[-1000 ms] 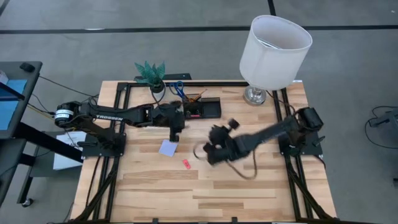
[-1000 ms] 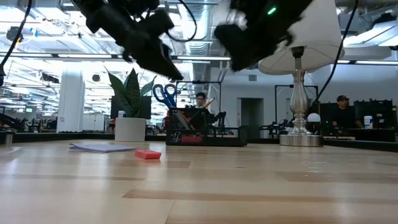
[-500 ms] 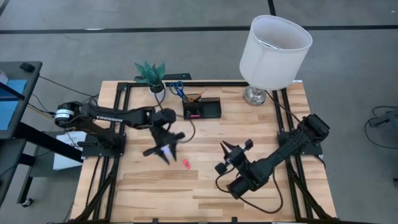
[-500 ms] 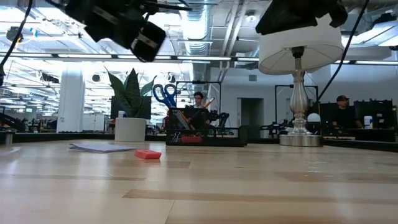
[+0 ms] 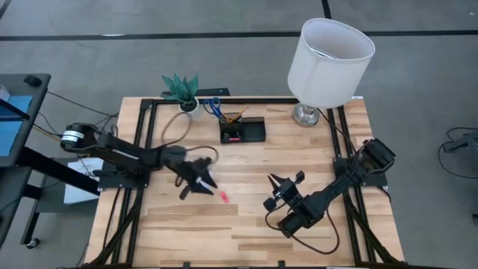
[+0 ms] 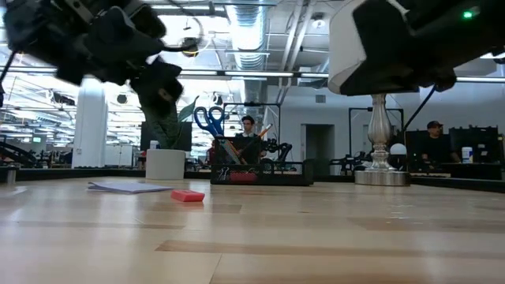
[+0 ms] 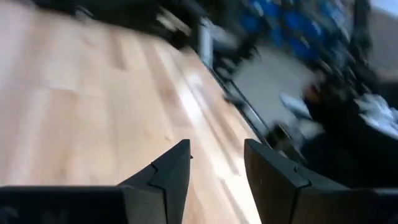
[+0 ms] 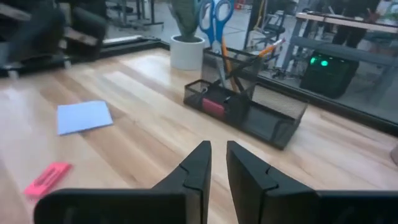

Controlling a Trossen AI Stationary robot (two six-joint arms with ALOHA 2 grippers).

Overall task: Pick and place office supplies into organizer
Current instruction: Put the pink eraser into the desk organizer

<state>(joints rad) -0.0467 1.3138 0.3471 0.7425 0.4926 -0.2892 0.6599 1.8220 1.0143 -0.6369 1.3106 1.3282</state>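
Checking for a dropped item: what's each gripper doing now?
Left gripper: open, holding nothing.
Right gripper: slightly open, holding nothing.

A grey floor [image 5: 112,45], crossed by a dark line, was seen around the wooden table [image 5: 246,224]. A white-shaded lamp [image 5: 328,56] stood at the table's 1 o'clock corner. Beyond it, an open workspace was lit by ceiling strip lights [image 6: 260,72], with a white column [image 6: 89,126] at 9 o'clock.

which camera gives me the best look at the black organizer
The right wrist view: the organizer fills the middle, mesh walls, scissors and pens visible. The high view shows it small from above, the low view distant and edge-on, the left wrist view not at all.
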